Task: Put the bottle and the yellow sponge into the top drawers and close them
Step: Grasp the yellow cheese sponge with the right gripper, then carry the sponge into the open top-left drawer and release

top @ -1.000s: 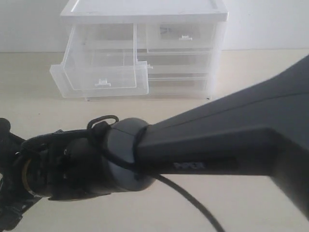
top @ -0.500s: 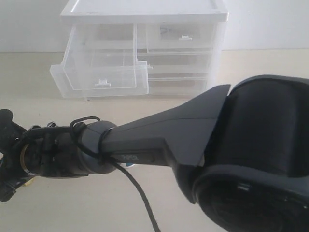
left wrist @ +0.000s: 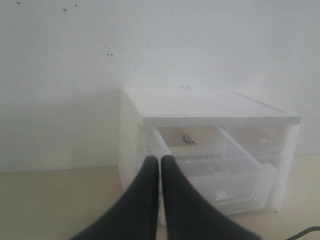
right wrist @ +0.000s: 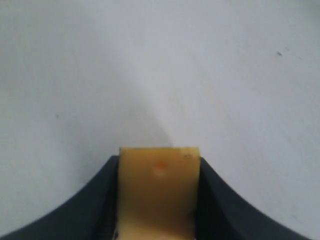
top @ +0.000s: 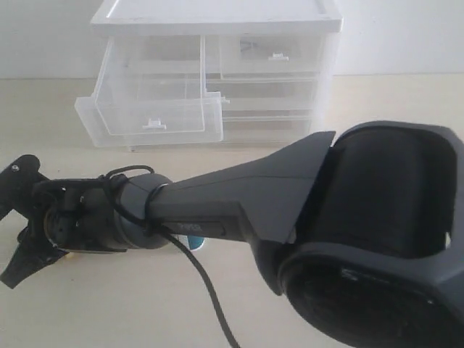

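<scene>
The yellow sponge (right wrist: 159,190) sits between the dark fingers of my right gripper (right wrist: 159,161), which press on both of its sides, over a pale surface. In the exterior view the right arm (top: 239,196) reaches across to the far left, and a yellow sliver of the sponge (top: 62,255) shows under its wrist. A teal-blue patch (top: 196,244), probably the bottle, peeks out below the arm; the rest is hidden. The left top drawer (top: 156,109) is pulled out and the right top drawer (top: 272,52) is pushed in. My left gripper (left wrist: 160,161) is shut and empty, facing the cabinet (left wrist: 210,117).
The white drawer cabinet (top: 217,16) stands at the back of the beige table against a white wall. The right arm's bulky elbow (top: 384,239) fills the lower right of the exterior view. A black cable (top: 206,290) hangs from the arm.
The right arm has swung so that its elbow now looms in front of the camera, and its wrist has moved toward the cabinet. The drawers have not moved.
</scene>
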Tool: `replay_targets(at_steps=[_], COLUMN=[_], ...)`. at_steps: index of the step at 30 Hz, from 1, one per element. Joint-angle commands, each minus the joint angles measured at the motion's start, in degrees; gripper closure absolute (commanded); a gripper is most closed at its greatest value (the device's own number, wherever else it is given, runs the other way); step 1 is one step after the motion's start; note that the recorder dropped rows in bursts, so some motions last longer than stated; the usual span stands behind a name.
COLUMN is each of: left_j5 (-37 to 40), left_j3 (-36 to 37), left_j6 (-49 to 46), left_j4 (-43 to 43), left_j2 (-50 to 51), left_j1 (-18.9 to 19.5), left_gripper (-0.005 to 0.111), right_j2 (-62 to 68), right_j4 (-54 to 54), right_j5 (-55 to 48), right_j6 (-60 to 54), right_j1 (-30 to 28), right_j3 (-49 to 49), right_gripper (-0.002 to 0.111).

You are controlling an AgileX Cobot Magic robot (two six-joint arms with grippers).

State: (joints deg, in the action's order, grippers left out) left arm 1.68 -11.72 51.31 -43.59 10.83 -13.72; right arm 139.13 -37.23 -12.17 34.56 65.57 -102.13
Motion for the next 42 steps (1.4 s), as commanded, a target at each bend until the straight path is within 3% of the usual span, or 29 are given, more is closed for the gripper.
replay_targets(at_steps=[1,6,11,16,22,30,33,40,42], left_j5=[-0.1,1.49,1.35,1.35,0.08,-4.19,-4.19,-4.19,-4.19], left_j3=[0.27,0.39,0.62,0.62,0.62,1.41,1.41,1.41,1.41], left_j6=[0.08,0.08,0.19,0.28,0.44,0.44,0.44,0.44,0.44], left_j4=[0.15,0.13,0.13,0.33,0.33,0.33,0.33,0.33,0.09], left_j2=[-0.44,-0.44,-0.44,-0.44,-0.44,-0.44,-0.44,-0.44,-0.44], left_j1=[0.17,0.17,0.17,0.17,0.17,0.17,0.17,0.17,0.17], left_gripper=[0.103,0.103,0.103,0.103,0.103,0.103,0.103,0.103,0.103], right_j2=[-6.44,-14.12,-25.02,-38.63,-47.64,-35.23,-31.4,-30.59,-30.59], right_j4=[0.92,2.08,2.97,2.85,3.2,5.47,6.89,6.89,6.49], right_j5=[-10.62,-7.36,5.1,9.71,17.62,18.42,14.03,13.46,13.8], right_j6=[-0.81,0.85,2.34,1.95,1.83,2.35,2.35,2.35,1.12], right_j1=[1.78,3.59,3.59,0.19,-11.77,-18.16,-19.23,-19.24,-19.36], right_j3=[1.61,12.18,29.05,39.87,37.99,25.59,20.92,19.85,19.85], right_gripper=[0.108,0.108,0.108,0.108,0.108,0.105,0.085,0.008,0.003])
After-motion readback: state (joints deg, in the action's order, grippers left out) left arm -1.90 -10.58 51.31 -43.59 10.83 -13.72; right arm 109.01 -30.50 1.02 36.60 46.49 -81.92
